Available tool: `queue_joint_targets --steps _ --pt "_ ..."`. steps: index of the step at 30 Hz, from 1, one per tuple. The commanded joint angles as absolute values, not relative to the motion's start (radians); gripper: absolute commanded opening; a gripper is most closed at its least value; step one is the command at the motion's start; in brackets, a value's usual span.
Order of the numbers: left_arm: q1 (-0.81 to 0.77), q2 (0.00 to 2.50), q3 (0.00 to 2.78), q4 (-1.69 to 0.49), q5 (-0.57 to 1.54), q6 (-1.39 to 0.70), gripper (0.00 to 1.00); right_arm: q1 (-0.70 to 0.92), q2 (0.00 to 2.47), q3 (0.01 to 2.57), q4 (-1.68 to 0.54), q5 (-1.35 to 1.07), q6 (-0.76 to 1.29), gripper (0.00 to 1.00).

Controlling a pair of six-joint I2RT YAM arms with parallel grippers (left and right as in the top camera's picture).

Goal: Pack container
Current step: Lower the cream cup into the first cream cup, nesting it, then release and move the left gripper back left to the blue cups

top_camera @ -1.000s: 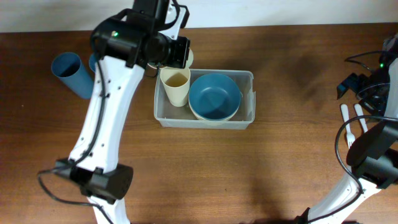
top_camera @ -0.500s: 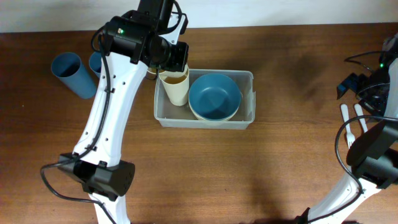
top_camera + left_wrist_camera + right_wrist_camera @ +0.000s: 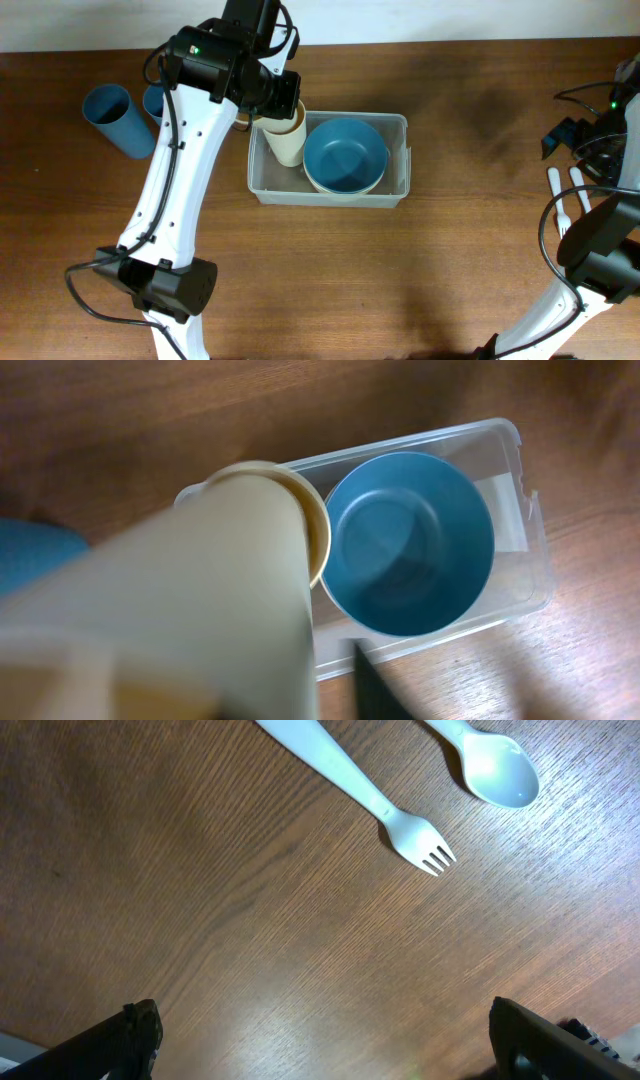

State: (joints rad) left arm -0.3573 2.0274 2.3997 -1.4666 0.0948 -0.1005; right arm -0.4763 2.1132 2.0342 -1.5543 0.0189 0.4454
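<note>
Container: the clear plastic tub (image 3: 402, 165) sits at the middle of the wooden table (image 3: 450, 260), long side across the overhead view.
Inside it: a blue bowl (image 3: 345, 155) fills the right part. A cream cup (image 3: 287, 145) stands tilted in the left end, just beside the bowl's rim.
Left gripper (image 3: 281, 106): directly over the cup and, as far as I can judge, starting to let go of a second cream cup. In the wrist view this second cup's wall fills the near foreground and hides the pads, so this is a judgement from the cup's tilt.
Step in hand: nesting the second cream cup into the one in the tub's left end beside the bowl.
Next move calls for: opening further and lifting straight up so the cup does not tip onto the bowl.
Still outside: a blue cup (image 3: 118, 120) lies well to the left of the tub, with a second blue one (image 3: 151, 98) half hidden behind the arm. A white fork (image 3: 400, 825) and a white spoon (image 3: 495, 765) lie at the far right.
Right gripper (image 3: 325, 1045): fingers wide apart, holding nothing, hovering near the fork and spoon.
Change from a second ago: the left gripper has shifted over the cup, whose mouth was then in plain view from overhead and is now mostly covered. The tub, bowl, blue cups, cutlery and right arm have stayed put.
</note>
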Motion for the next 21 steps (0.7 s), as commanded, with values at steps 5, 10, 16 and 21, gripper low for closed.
queue_joint_targets --steps 5,10,16,21 --pt "-0.357 2.027 2.413 -1.451 0.081 -0.096 0.57 -0.478 2.101 2.032 -1.554 0.031 0.454 0.99" --pt "-0.357 2.027 2.413 -1.425 0.081 -0.096 0.59 -0.478 2.101 2.032 -1.554 0.031 0.454 0.99" --pt "-0.350 2.027 2.413 -1.391 0.080 -0.096 0.71 -0.478 2.101 2.032 -1.554 0.031 0.454 0.99" --pt "-0.301 2.027 2.413 -1.408 -0.031 -0.110 0.98 -0.478 2.101 2.032 -1.554 0.031 0.454 0.99"
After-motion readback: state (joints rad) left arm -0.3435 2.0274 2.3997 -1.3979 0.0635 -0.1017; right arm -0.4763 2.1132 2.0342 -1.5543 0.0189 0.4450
